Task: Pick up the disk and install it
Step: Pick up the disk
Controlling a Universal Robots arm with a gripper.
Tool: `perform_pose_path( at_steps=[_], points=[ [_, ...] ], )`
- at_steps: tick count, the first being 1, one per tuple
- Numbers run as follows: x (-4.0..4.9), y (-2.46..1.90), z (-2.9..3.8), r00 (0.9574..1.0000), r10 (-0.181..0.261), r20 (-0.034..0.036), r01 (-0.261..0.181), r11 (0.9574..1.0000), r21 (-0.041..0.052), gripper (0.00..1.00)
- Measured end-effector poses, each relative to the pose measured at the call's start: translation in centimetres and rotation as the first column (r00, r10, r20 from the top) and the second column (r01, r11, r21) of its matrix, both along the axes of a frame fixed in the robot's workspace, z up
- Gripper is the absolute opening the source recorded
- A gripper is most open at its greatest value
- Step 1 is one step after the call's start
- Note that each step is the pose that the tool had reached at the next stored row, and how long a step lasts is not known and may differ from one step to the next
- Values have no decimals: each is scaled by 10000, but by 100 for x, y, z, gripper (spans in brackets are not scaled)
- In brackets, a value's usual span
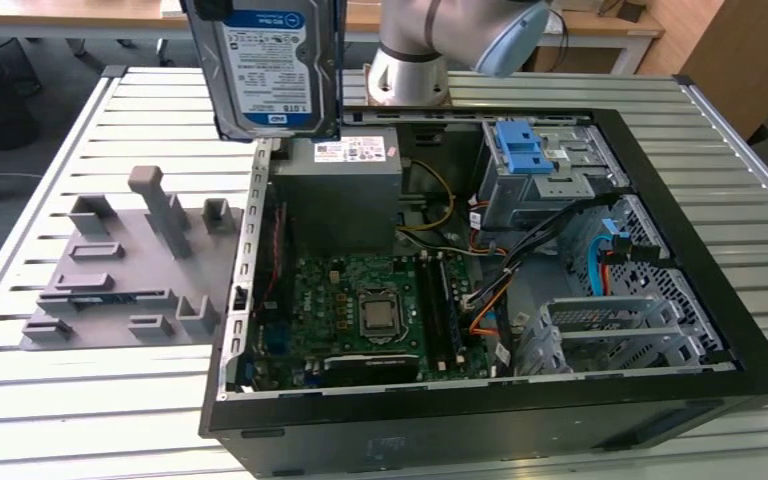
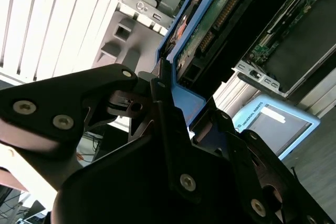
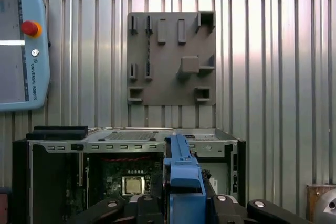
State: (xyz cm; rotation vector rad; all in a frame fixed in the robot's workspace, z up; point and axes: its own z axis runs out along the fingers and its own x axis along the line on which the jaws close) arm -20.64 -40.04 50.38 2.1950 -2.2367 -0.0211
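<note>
The disk (image 1: 271,70) is a silver hard drive with a blue-and-white label. It hangs upright, high above the left wall of the open computer case (image 1: 704,250). In both wrist views my gripper (image 2: 169,95) (image 3: 184,205) is shut on it. Its black fingers (image 2: 163,114) clamp the disk's blue plastic rail (image 3: 184,174). The disk's green circuit-board side (image 2: 210,30) faces the second wrist camera. Below the disk lie the motherboard (image 1: 371,310) and the case's interior.
A silver drive cage with a light-blue latch (image 1: 531,150) sits at the case's back right, and another metal cage (image 1: 611,330) at the front right. The grey power-supply box (image 1: 337,190) stands just below the disk. A grey fixture plate (image 1: 117,270) (image 3: 170,59) lies on the slatted table. A teach pendant (image 3: 21,40) lies nearby.
</note>
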Motion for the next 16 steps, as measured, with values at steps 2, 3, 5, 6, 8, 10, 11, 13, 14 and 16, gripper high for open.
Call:
perform_pose_path(
  at_steps=[2,3,5,6,8,10,11,13,14,16],
  points=[
    [70,-7,0,10000,-1,-1,1,10000,0,36],
    [104,-10,1,10000,-1,-2,1,10000,-1,36],
    [166,-16,0,10000,0,-4,0,10000,0,36],
    [193,-17,0,10000,0,-5,0,10000,0,36],
    [244,-18,0,10000,0,-6,0,10000,0,36],
    [273,-18,1,10000,0,-8,0,10000,-1,36],
    [274,-18,0,10000,0,-8,0,10000,0,36],
    [275,-18,0,10000,-2,-7,2,10000,0,36],
    [276,-18,0,10000,-1,-7,1,10000,0,36],
    [277,-18,1,10000,-1,-8,1,10000,-1,36]
  ],
)
